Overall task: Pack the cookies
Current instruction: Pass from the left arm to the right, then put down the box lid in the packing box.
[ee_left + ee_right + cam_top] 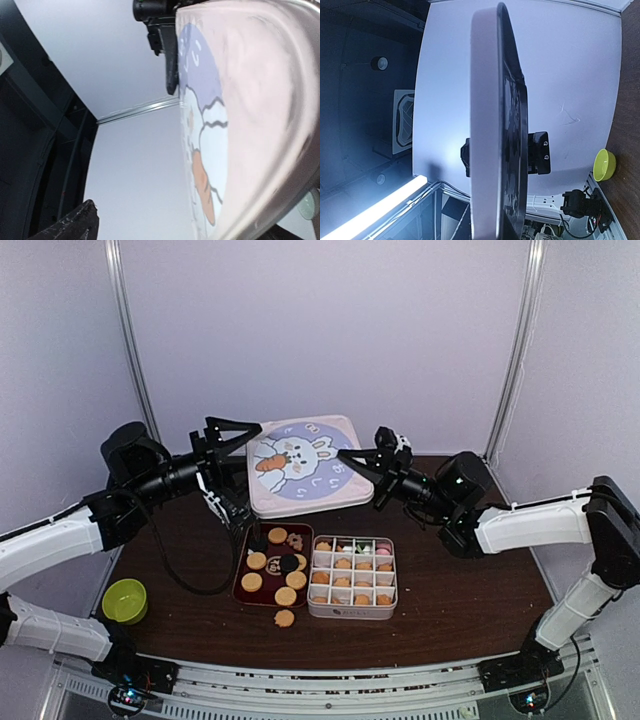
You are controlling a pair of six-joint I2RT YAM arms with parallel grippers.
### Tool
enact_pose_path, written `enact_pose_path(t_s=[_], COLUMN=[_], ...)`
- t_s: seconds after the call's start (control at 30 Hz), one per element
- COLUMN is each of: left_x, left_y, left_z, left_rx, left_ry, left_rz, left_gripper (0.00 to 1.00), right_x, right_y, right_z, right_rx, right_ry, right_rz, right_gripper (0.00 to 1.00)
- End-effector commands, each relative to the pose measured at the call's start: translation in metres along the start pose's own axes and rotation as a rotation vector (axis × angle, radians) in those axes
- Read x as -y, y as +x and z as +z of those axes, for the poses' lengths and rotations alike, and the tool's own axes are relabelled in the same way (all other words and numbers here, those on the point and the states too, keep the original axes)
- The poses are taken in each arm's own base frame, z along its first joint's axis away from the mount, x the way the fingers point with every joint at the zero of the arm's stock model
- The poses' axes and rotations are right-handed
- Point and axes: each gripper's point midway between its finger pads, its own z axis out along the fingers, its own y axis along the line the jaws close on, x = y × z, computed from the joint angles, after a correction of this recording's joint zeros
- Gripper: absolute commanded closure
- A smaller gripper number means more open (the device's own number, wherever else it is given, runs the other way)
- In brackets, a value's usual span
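Where the dark brown table [450,600] meets the pale walls [330,330] at the top of the overhead view, a square lid [300,465] printed with a rabbit and carrot hangs tilted between the two arms, face toward the camera. A green bowl [125,600] sits at the lower left, well apart from everything else.

The left gripper [240,472] stands spread wide at the lid's left edge. One finger is above it, one below, and neither clearly presses it. The right gripper [352,462] has its fingers drawn together on the lid's right edge. The overhead view is small, but it appears to pinch the rim there. From the right wrist the lid shows edge-on down the middle of the frame.

The cookies [256,561] lie below the lid at centre frame. Round golden ones and a dark one sit in a dark red tray [240,580]. More fill the compartments of a gridded tin [352,612] just to its right. One loose cookie [284,618] rests on the table just beside the tray's near edge.

The lid's lower edge hangs over the tray's far end, and the back wall is close behind it. Bare tabletop lies to the right of the tin and between bowl and tray.
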Motion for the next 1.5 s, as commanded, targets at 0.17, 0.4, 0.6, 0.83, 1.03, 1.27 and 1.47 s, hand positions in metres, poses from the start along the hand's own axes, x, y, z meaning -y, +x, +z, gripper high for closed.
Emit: enact_pose_path(t_s=[0.17, 0.4, 0.6, 0.83, 1.03, 1.27, 1.47], left_x=[0.103, 0.144, 0.17, 0.199, 0.211, 0.216, 0.222], left_y=[-0.02, -0.037, -0.039, -0.037, -0.038, -0.043, -0.045], left_z=[-0.038, -0.056, -0.054, -0.043, -0.033, -0.024, -0.02], left_rx=[0.002, -0.018, -0.062, -0.105, -0.113, -0.097, -0.098], left_ry=[0.587, 0.868, 1.025, 1.108, 1.118, 1.12, 1.124], left_rz=[-0.275, -0.538, -0.674, -0.678, -0.658, -0.666, -0.693], left_gripper=[0.02, 0.02, 0.05, 0.15, 0.19, 0.2, 0.21], right_x=[0.056, 0.124, 0.148, 0.171, 0.183, 0.188, 0.196], right_y=[-0.004, 0.006, 0.007, 0.01, 0.012, 0.022, 0.041], right_z=[-0.066, -0.128, -0.144, -0.154, -0.165, -0.187, -0.219], right_rx=[0.101, 0.165, 0.185, 0.179, 0.156, 0.042, -0.077], right_ry=[0.208, 0.415, 0.477, 0.527, 0.64, 0.912, 1.12], right_rz=[-0.036, -0.014, -0.017, 0.015, -0.024, -0.104, -0.104], right_gripper=[0.96, 0.98, 0.98, 0.77, 0.52, 0.35, 0.3])
